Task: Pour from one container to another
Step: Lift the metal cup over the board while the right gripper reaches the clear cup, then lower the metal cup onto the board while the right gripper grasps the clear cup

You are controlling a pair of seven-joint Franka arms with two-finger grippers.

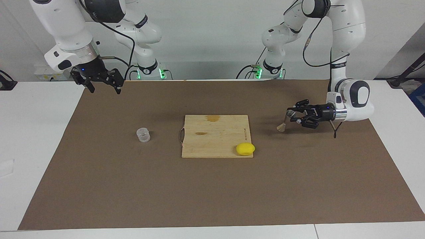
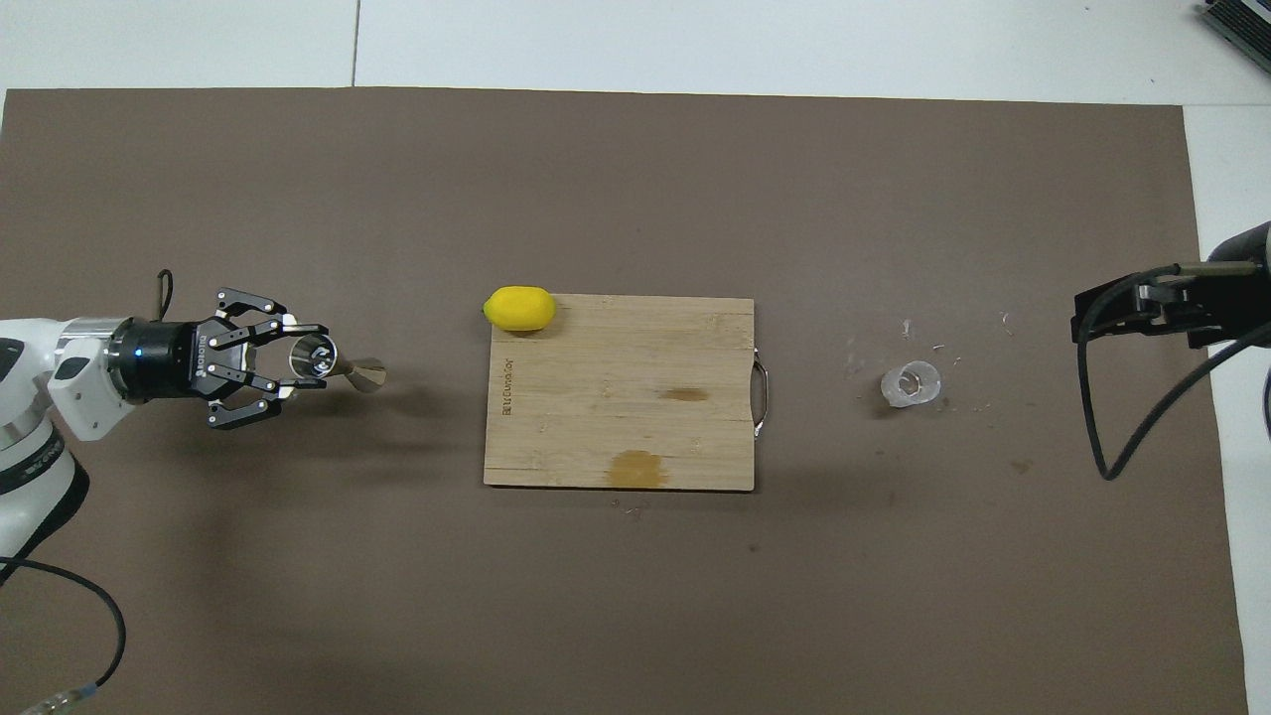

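My left gripper (image 1: pixel 292 116) (image 2: pixel 306 359) is shut on the upper cone of the metal jigger (image 1: pixel 284 123) (image 2: pixel 343 366). It holds the jigger tilted, well above the brown mat, between the cutting board and the left arm's end of the table. The clear cup (image 1: pixel 143 135) (image 2: pixel 912 384) stands upright on the mat beside the board's handle, toward the right arm's end. My right gripper (image 1: pixel 104 87) (image 2: pixel 1092 316) waits open and empty above the mat's edge at the right arm's end.
A wooden cutting board (image 1: pixel 215 139) (image 2: pixel 616 397) lies mid-table, and a yellow lemon (image 1: pixel 245 149) (image 2: pixel 519 309) sits on its corner farthest from the robots, toward the left arm's end. The brown mat (image 1: pixel 212 192) covers most of the white table.
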